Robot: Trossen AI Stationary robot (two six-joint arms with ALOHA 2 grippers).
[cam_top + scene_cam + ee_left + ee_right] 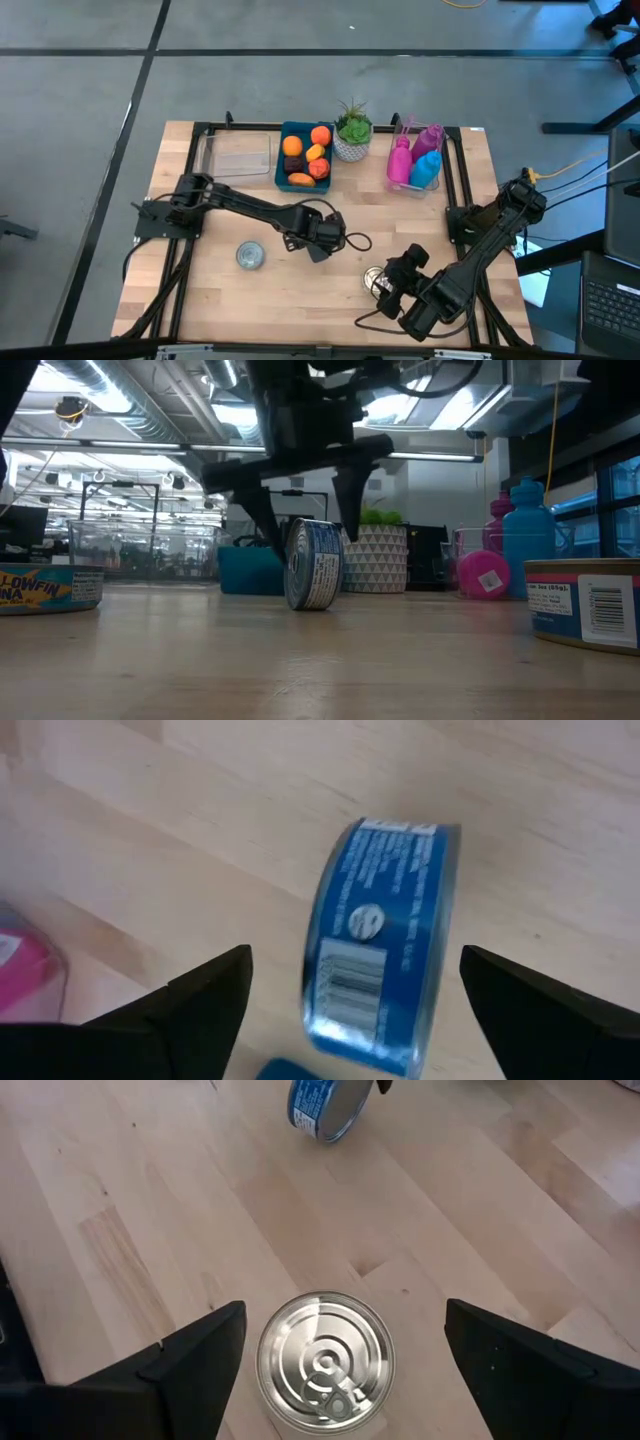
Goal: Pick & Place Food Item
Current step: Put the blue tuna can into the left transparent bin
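Observation:
A blue-labelled tin can [385,945] stands on its curved edge on the wooden table, also seen in the low view [314,565]. My left gripper [355,955] hangs over it near the table's middle [320,245], open, one finger on each side with a gap on both. A second can [325,1360] lies flat with its silver pull-tab lid up, near the table's near edge. My right gripper [345,1308] is above it [385,285], open, with its fingers apart from the can on either side.
A third can [250,255] lies flat to the left of my left gripper. At the far side stand a teal bin of toy fruit [305,155], a potted plant [352,135], a clear rack of pink and blue bottles [418,160] and a clear tray [240,155].

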